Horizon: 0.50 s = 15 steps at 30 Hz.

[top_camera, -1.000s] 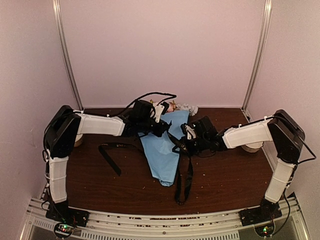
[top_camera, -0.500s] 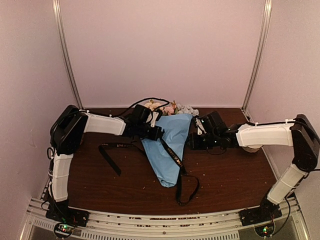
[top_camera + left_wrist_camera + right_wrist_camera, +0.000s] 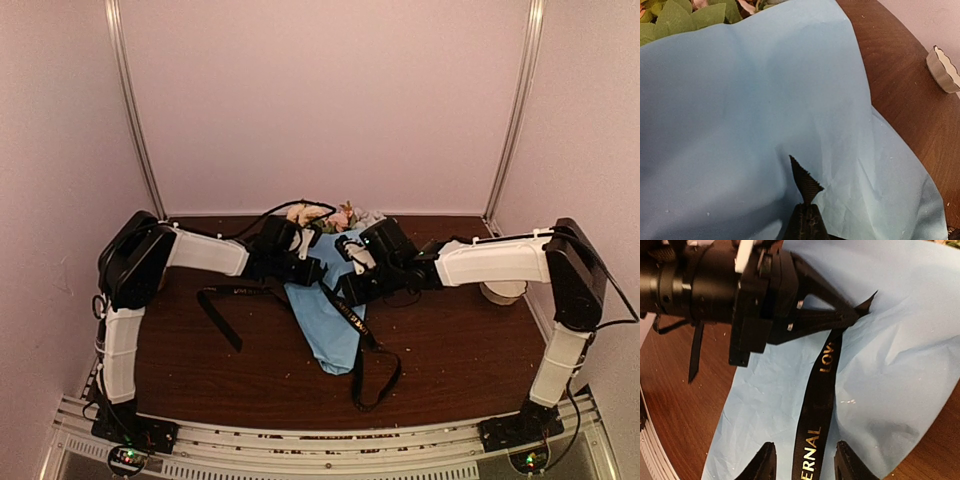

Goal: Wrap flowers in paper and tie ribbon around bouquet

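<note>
Bouquet (image 3: 328, 318) lies flat mid-tabletop (image 3: 450, 350) in the top view: a cone, long axis 12 to 6 o'clock. The pointed end is at 6, toward my bases. The flowers (image 3: 325, 215) stick out at 12, with cream and pink heads bunched together. Green leaves, matte and broad, show at the top-left corner of the left wrist view.

The paper (image 3: 740, 100) is thin, light blue and matte, softly creased, with finer crinkles near its loose edge at 4 o'clock in the left wrist view.

The ribbon (image 3: 820, 405) is narrow, black and woven, with pale gold lettering. It crosses the paper from about 11 to 5 o'clock in the top view, then loops on the wood just past the cone tip. Another stretch lies on the tabletop at 9 o'clock from the bouquet.

My left pincer (image 3: 805, 212) is clamped tight on the ribbon's cut end, and a small frayed triangle pokes out past the tips. It sits over the upper half of the cone.

My right pincer (image 3: 807, 462) is parted moderately. Its fingers stand either side of the ribbon, with a gap on one side, and they are not squeezing it.

The tabletop is dark wood grain with crumbs on it. A white dish (image 3: 943, 67) with a scalloped rim stands at 3 o'clock from the bouquet, well apart.
</note>
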Motion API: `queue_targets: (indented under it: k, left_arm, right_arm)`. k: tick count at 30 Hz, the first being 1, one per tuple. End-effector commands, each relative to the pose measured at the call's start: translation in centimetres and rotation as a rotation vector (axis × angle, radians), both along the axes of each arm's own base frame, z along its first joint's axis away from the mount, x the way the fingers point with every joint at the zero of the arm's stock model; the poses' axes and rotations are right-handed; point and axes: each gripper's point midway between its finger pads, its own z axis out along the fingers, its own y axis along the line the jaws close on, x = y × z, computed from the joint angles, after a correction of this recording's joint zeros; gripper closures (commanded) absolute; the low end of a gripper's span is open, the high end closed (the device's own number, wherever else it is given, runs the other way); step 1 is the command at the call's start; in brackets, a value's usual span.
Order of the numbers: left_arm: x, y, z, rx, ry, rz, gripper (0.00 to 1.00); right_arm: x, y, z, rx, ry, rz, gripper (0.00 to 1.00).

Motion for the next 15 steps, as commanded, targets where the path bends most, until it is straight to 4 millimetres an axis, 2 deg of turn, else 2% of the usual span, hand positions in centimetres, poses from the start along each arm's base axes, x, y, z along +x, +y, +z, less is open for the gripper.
queue_targets:
  k: [1,10,11,15]
  left_arm:
    - [0.8,0.2,3.2,-0.057,-0.056,0.009,1.0]
    - [1.1,0.9,3.3,-0.052,-0.063,0.022,1.0]
    - [1.2,1.0,3.2,-0.05,-0.062,0.023,1.0]
    - [1.2,1.2,3.2,-0.046,-0.062,0.023,1.0]
  right_arm:
    - [-1.2,0.6,-2.1,-0.06,0.069,0.062,0.59]
    - [-1.7,0.5,-3.1,-0.076,0.095,0.081,0.63]
    - [-1.8,0.6,-3.2,-0.075,0.1,0.087,0.67]
    - [-2.4,1.3,-3.5,-0.055,0.14,0.128,0.96]
